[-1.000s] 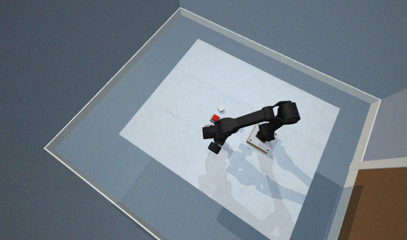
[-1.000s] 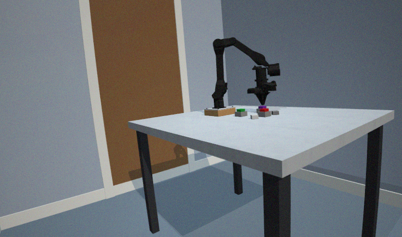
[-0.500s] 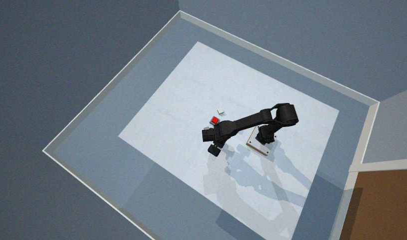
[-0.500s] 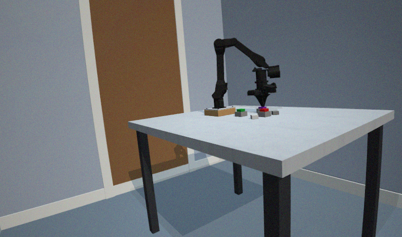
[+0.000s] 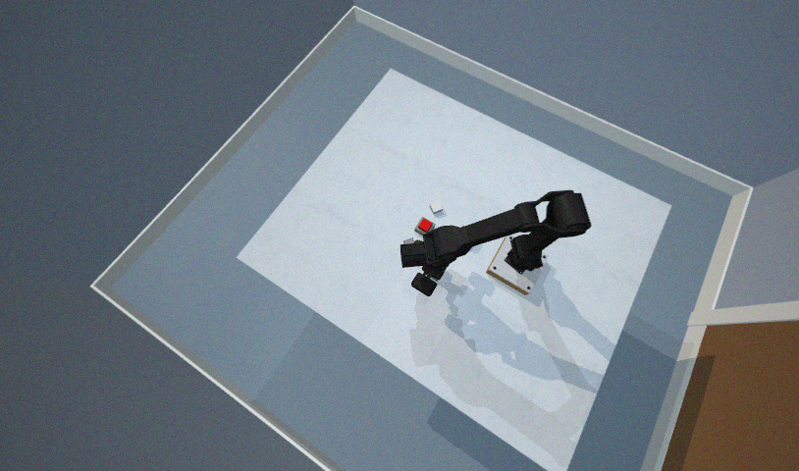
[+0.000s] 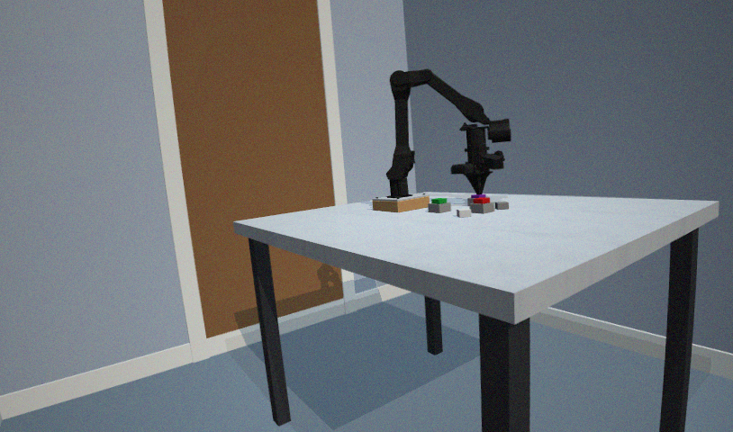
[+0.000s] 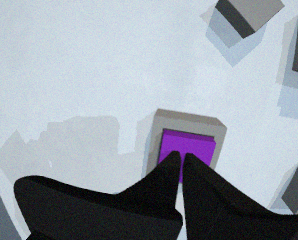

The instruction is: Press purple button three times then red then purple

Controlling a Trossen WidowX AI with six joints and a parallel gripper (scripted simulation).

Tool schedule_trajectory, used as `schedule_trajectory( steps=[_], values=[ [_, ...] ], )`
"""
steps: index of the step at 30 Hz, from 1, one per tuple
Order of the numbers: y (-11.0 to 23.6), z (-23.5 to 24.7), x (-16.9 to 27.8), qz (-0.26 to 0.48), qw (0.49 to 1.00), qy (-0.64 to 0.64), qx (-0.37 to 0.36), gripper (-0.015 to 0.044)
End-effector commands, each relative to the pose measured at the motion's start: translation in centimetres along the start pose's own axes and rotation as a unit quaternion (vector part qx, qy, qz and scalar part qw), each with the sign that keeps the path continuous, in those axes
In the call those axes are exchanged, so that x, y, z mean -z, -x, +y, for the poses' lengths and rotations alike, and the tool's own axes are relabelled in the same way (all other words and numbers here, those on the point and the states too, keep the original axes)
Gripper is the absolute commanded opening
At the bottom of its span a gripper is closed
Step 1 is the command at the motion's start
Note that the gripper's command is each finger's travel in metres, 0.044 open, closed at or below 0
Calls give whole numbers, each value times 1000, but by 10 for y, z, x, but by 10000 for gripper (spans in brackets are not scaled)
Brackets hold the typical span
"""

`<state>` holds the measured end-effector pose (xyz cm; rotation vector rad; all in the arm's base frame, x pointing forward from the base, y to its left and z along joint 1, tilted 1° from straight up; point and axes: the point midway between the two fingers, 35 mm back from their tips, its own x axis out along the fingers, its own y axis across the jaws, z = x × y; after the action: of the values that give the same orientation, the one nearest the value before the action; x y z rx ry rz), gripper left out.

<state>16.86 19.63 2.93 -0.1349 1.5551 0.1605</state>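
My gripper (image 6: 479,193) (image 7: 182,154) is shut and empty, pointing down, with its fingertips at the top of the purple button (image 6: 474,196) (image 7: 191,141). The tips cover the near part of the purple cap in the wrist view. The cap sits low at its grey base, but how far it is pressed in is hard to tell. The red button (image 5: 424,224) (image 6: 482,201) stands on its grey base in front of the purple one in the exterior view. In the top view the arm hides the purple button and the fingertips.
The green button (image 6: 438,201) stands nearer the arm's base (image 5: 511,282) (image 6: 400,204). A grey block (image 5: 408,240) (image 6: 502,205) (image 7: 259,12) lies near the red and purple buttons. A white block (image 5: 436,207) (image 6: 463,212) lies beside the red button.
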Motion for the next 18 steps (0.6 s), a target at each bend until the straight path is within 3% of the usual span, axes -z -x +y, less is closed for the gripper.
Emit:
schedule_trajectory(
  steps=[1, 15, 18],
  values=[
    [-2, -2, 2, 2, 1000, 2, 5, 20],
    [-2, -2, 2, 2, 1000, 2, 5, 20],
    [20, -1, 1, 1, 1000, 2, 3, 20]
  ],
)
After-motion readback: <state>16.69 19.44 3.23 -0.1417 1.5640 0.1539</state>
